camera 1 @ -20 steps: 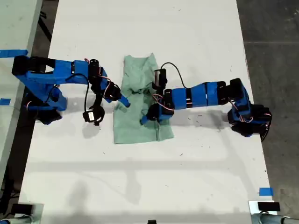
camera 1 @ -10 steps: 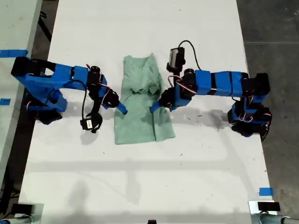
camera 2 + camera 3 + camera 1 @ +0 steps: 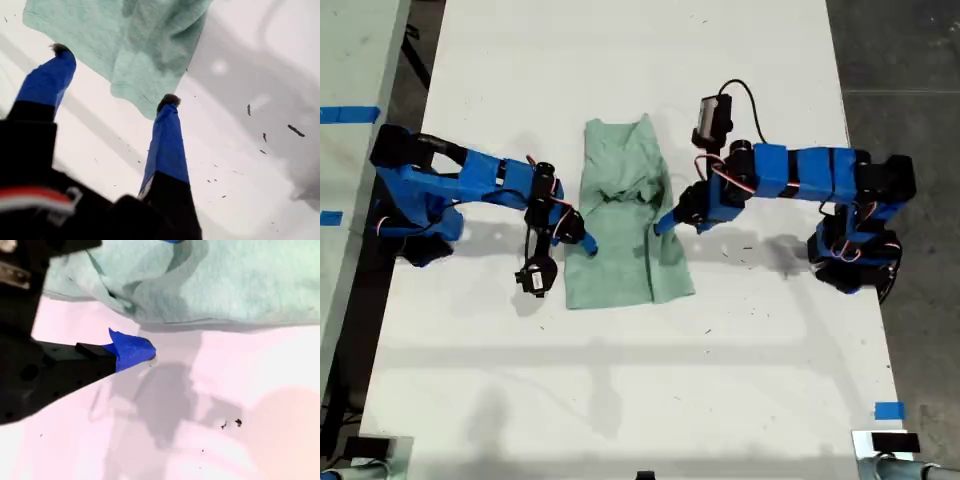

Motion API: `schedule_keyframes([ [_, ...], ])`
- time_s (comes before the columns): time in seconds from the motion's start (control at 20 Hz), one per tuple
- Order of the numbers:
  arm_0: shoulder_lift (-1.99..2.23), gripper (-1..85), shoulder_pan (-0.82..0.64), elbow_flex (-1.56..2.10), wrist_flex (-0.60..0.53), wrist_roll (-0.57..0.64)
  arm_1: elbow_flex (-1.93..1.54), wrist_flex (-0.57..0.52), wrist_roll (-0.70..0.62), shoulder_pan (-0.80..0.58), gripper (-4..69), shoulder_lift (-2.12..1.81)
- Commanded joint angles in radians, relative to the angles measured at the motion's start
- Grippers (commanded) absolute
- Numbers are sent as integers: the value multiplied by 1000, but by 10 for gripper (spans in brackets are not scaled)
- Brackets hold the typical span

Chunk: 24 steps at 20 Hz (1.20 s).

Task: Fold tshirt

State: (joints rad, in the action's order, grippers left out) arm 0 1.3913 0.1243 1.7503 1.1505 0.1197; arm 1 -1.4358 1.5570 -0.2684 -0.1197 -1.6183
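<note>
one tshirt (image 3: 620, 250) lies rumpled on the white counter (image 3: 620, 400), nothing on top of it. the first end effector (image 3: 114, 75) gapes wide and empty at its edge. the second end effector (image 3: 132, 350) sits beside the cloth, gap cannot be told.

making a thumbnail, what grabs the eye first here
A pale green shirt lies partly folded in the middle of the white table. Two blue arms reach in at it, one from the exterior view's left and one from its right. My first end effector is open at a shirt corner.
</note>
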Motion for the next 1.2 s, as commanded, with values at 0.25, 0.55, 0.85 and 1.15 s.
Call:
schedule_keyframes([
  [0.25,-112,53,21,64,-114,-106,-117,-121,9,40,303,-123],
  [0.55,-14,0,35,-41,130,-156,-127,-133,3,43,299,-127],
  [0.85,40,0,29,-259,342,-140,-140,-146,2,46,296,-129],
  [1.15,-222,0,26,-696,433,-48,-147,-153,5,41,296,-129],
])
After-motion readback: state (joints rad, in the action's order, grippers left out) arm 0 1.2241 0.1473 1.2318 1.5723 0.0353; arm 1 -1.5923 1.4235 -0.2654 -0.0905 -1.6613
